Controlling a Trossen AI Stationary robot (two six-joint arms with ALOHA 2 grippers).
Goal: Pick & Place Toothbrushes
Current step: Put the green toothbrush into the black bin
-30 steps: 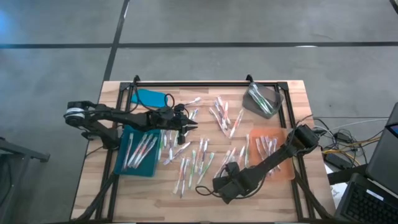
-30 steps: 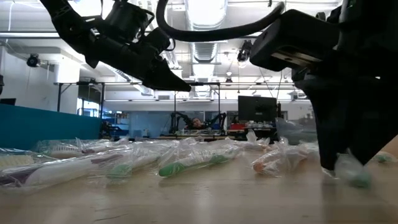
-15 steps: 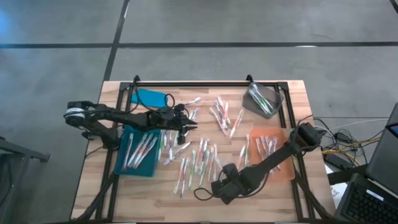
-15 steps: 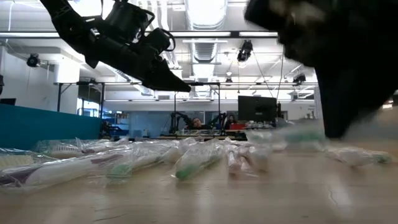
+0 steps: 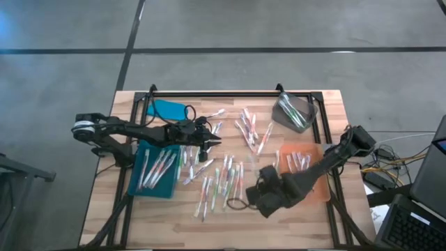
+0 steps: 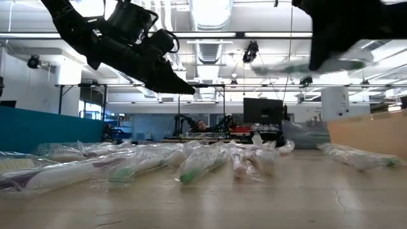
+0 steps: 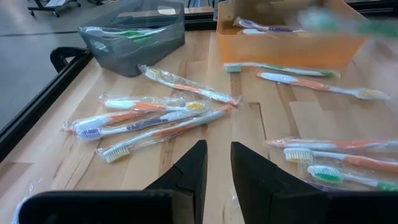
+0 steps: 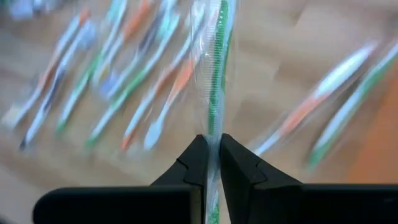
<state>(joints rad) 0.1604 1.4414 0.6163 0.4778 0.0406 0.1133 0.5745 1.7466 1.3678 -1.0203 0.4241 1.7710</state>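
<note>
Toward five o'clock on the wooden table (image 5: 327, 104), the right gripper (image 8: 213, 152) hangs above the boards, its two dark fingers pinched on a wrapped green toothbrush (image 8: 217, 74) lifted clear of the surface. Loose toothbrushes (image 5: 223, 178) lie scattered across the middle, more resting in the teal tray (image 5: 136, 183) at eight o'clock, the orange tray (image 5: 317, 192) at four o'clock and the grey bin (image 5: 291, 111) at one o'clock. Just beside the teal tray the left gripper (image 7: 217, 165) hovers, fingers slightly parted, holding nothing.
</note>
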